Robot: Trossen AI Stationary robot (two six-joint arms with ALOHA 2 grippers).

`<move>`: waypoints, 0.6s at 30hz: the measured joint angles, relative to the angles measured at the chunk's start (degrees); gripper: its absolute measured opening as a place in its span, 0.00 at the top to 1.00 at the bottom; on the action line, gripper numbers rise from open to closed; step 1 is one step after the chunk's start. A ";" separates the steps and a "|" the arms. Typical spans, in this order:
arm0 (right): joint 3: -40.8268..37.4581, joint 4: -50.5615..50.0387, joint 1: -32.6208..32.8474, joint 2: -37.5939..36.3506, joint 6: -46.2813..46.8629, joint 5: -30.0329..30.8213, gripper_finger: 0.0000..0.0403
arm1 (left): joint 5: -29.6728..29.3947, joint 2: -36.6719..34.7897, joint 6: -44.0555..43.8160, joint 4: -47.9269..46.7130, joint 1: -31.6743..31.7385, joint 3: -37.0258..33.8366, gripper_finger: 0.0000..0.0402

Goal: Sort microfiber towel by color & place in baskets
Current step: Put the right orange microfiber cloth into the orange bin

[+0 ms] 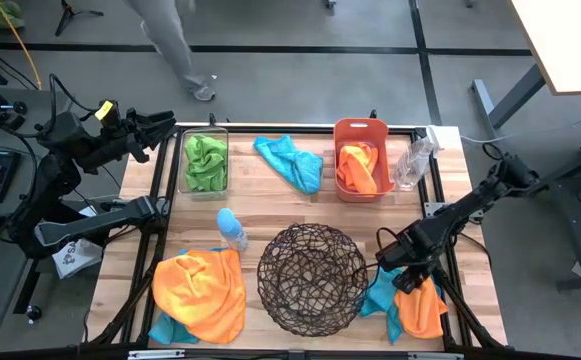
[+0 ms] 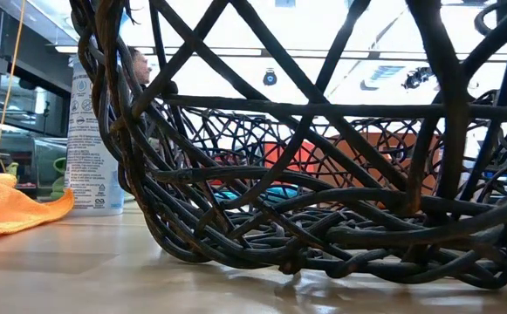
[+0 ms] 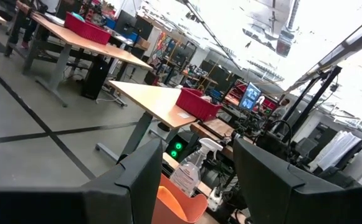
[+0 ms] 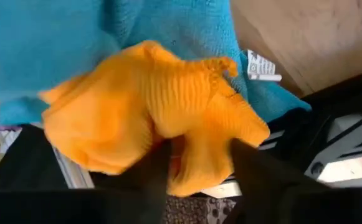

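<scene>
So the right pincer (image 1: 407, 268) is down at the near right corner of the table (image 1: 270, 195), and its fingers are closing on an orange towel (image 4: 162, 118) that's bunched up between them. That towel sits on top of a blue towel (image 4: 56, 43), which is lying right there on the wood just beside the round wire basket (image 1: 313, 278).

The left pincer (image 1: 165, 128) is parked up off the far left corner, doing nothing, fingers apart with nothing in them.

Rest of the cloths: a green towel (image 1: 205, 161) is in the clear bin (image 1: 183, 170) at the far left, another orange one (image 1: 358, 168) is in the salmon basket (image 1: 360, 128) at the far right, and a loose blue one (image 1: 290, 160) lies on the table between those two. Near left there's a big orange cloth (image 1: 202, 290) spread over a bit of blue (image 1: 165, 328). The wire basket holds no cloths. A small blue-capped bottle (image 1: 232, 230) stands just left of it, and a clear spray bottle (image 1: 413, 162) is next to the salmon basket.
</scene>
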 joint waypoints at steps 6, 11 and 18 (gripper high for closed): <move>9.20 -6.82 -0.80 -1.89 -6.28 -0.52 0.94 | 0.00 0.00 0.08 0.50 0.02 0.00 0.54; 22.34 -11.91 -3.52 -4.01 -14.65 -0.91 0.98 | 0.00 -0.02 0.97 1.82 0.01 0.00 0.54; 44.18 -12.15 -11.17 -6.96 -24.73 14.06 0.99 | 0.00 -0.02 0.97 4.59 0.00 0.00 0.54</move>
